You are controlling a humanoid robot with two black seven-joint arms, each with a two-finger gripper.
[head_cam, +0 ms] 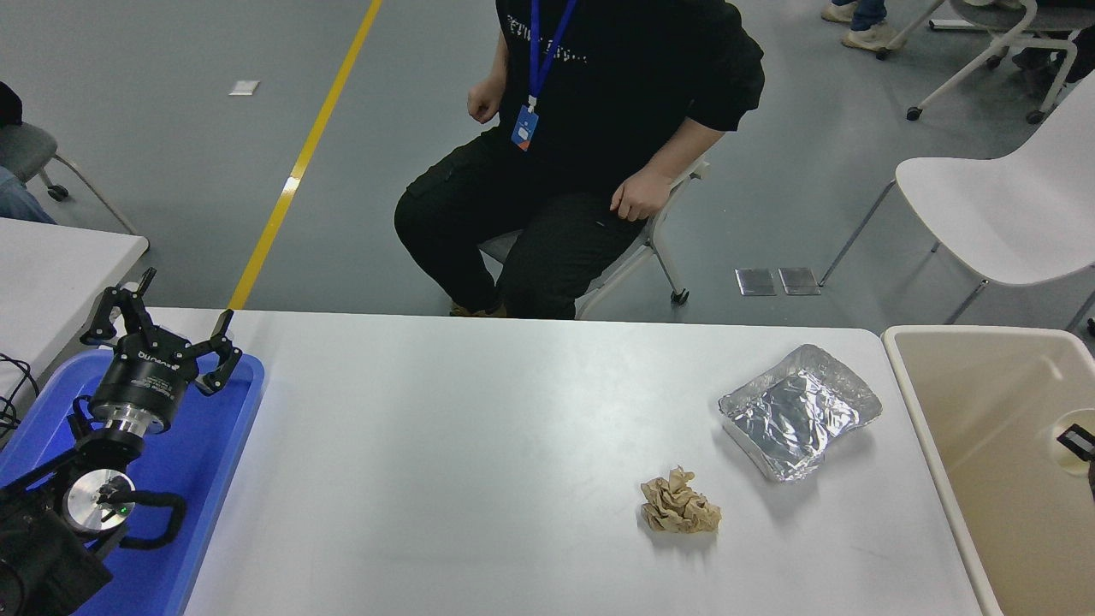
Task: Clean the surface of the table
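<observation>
- A grey floor (171, 154) with a yellow line (301, 162) is showing beyond the wide white counter (479, 462), which is filling most of the view from the blue tray on the left to the beige bin on the right.
- The left gripper (162, 334) is hanging with its fingers (224, 355) spread wide apart and nothing between them, over the far end of the blue tray (205, 462).
- Its black arm is reaching back to the lower left corner, over the same tray.
- The blue tray is lying along the counter's left edge.
- Only a small black tip of the right gripper (1076, 441) is peeking in at the right edge, over the beige bin (975, 411); whether its fingers are open or closed I cannot tell.
- A crumpled brown paper ball (680, 506) is sitting on the counter, right of centre and towards the near side.
- A crinkled foil tray (800, 411) is lying just beyond and to the right of the paper ball, apart from it and near the counter's right end.
- The beige bin is standing just beside the counter's right end.
- A person in black (590, 145) with a blue lanyard is sitting on a chair behind the counter's far edge, one hand (635, 195) resting on a thigh.
- A white chair (1001, 214) is standing on the floor at the far right.
- A corner of a smaller white table (60, 274) is showing at the left edge.
</observation>
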